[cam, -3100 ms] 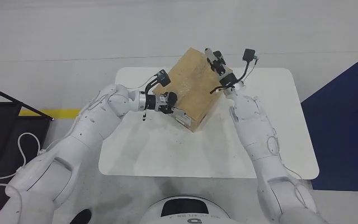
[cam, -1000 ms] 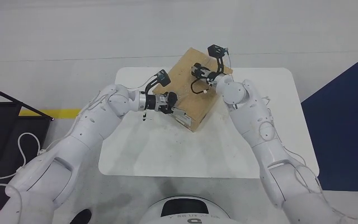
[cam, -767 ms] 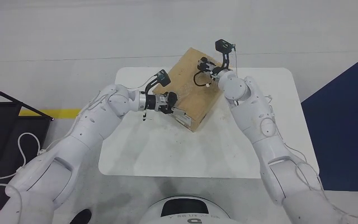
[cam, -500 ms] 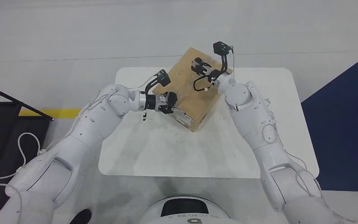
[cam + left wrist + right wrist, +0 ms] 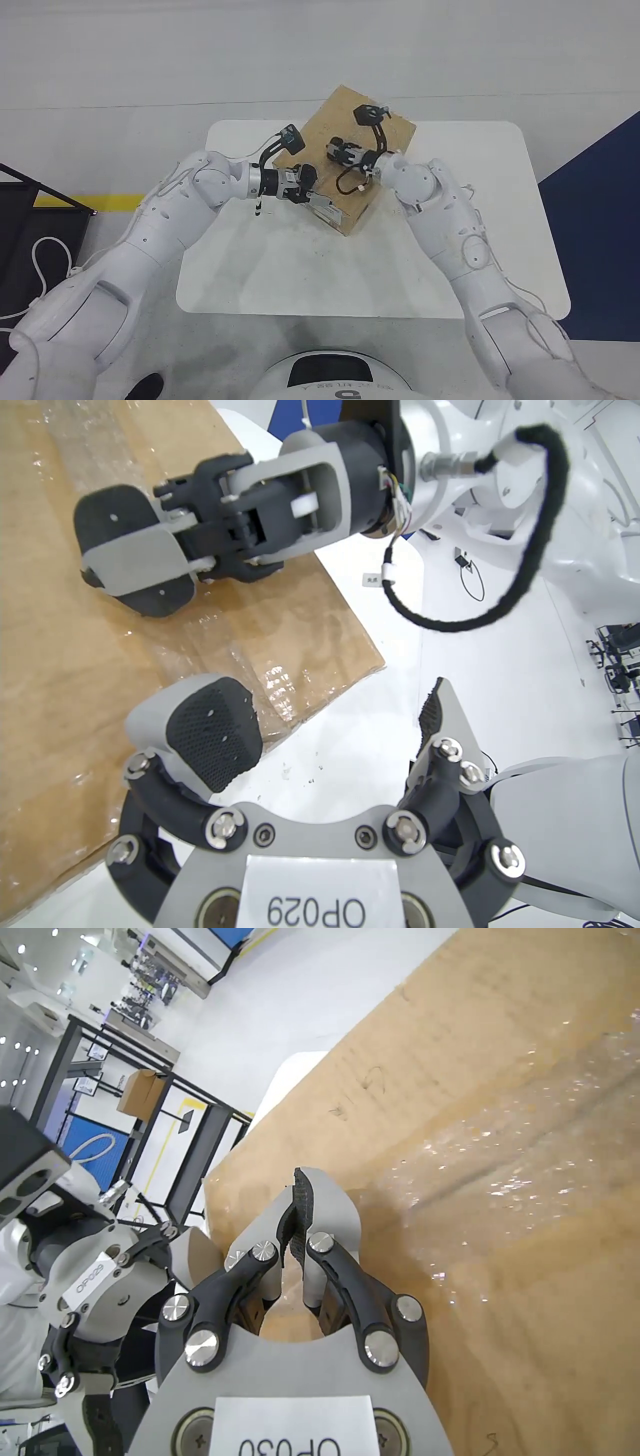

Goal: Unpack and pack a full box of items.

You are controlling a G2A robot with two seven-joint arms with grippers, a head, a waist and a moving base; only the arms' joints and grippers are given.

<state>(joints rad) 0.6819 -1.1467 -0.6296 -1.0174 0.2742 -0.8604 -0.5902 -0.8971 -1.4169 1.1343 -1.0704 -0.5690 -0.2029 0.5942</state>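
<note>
Taped cardboard box [image 5: 335, 120] on a white table [image 5: 300, 270]. Right gripper [image 5: 300, 1198], pinched closed, is over its top; left gripper [image 5: 325, 725], spread wide, straddles a box corner just beside.

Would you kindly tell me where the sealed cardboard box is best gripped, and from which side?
Probably the corner edge of the cardboard box by the open left end effector, approached level from the robot's left. Its flat top is far wider than the open fingers, and clear tape seals it, so only an edge offers purchase.
</note>
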